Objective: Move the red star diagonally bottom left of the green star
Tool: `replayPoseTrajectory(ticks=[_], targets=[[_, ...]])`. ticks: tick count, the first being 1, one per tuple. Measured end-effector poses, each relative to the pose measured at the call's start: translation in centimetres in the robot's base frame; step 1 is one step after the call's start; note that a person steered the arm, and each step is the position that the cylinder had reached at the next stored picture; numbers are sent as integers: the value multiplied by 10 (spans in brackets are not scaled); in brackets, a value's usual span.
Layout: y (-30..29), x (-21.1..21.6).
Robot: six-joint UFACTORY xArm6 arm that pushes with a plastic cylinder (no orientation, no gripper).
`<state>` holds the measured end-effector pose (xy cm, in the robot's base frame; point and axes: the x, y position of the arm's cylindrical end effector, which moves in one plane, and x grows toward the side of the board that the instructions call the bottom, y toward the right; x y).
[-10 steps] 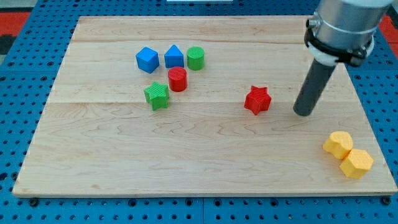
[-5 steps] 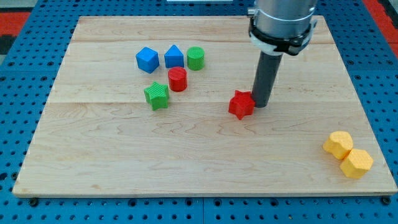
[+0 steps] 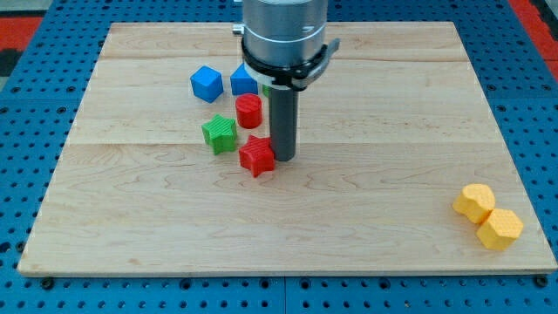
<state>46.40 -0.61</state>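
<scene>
My tip (image 3: 282,158) is pressed against the right side of the red star (image 3: 256,156); nothing is grasped, as only a bare rod is carried. The red star is seen just right of and below the green star (image 3: 220,133), perhaps touching it. The red cylinder (image 3: 248,111) stands just above.

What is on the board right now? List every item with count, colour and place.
wooden board: one, light wood, fills the view
red star block: one, red, centre, lower right of the green star
green star block: one, green, left of centre
red cylinder block: one, red, above the red star
blue blocks: two, blue, upper left
yellow blocks: two, yellow, touching, lower right
my tip: one, dark, against the red star's right side
</scene>
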Motion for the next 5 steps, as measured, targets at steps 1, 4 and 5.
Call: replayPoseTrajectory(ticks=[1, 4, 5], targets=[[-14, 0], [-72, 34], [-80, 41]])
